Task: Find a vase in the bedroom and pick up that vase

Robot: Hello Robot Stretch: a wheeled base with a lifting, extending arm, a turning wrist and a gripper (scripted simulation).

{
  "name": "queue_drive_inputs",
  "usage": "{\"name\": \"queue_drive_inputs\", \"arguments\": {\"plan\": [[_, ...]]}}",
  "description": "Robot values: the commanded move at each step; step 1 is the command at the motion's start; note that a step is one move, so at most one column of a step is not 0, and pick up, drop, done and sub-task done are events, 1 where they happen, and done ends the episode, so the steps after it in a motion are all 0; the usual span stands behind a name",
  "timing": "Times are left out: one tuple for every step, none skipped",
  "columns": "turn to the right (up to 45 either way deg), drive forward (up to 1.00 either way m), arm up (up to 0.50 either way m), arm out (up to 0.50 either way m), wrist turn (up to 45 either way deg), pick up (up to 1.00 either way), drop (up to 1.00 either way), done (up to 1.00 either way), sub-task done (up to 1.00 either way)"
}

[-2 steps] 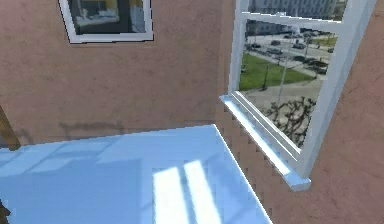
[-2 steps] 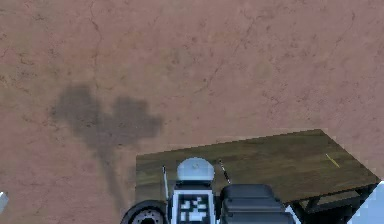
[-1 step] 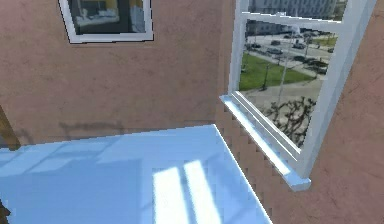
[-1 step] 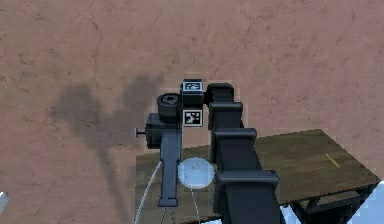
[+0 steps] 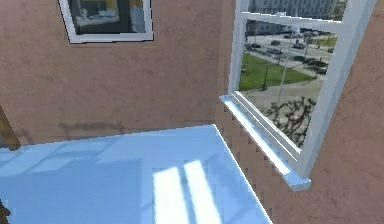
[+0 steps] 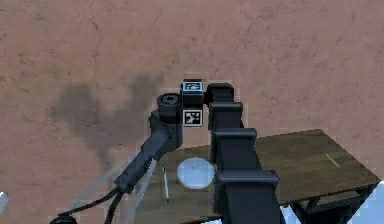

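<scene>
While we cannot place the vase, a white round thing (image 6: 196, 173) lies on the table (image 6: 300, 160), lower centre. Whether the gripper (image 6: 98, 193) holds anything, we cannot tell. We judge a vase stiff, slick and breakable, best gripped mid-body.

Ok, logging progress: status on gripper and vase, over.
Dark gripper at end of brown wooden table; hold unclear. White round low thing on table, not clearly a vase. Thin grey stick beside it.
</scene>
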Motion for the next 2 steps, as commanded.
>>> {"name": "queue_drive_inputs", "arguments": {"plan": [[0.0,0.0,0.0,0.0,45.0,0.0,0.0,0.0,0.0],[0.0,0.0,0.0,0.0,45.0,0.0,0.0,0.0,0.0]]}}
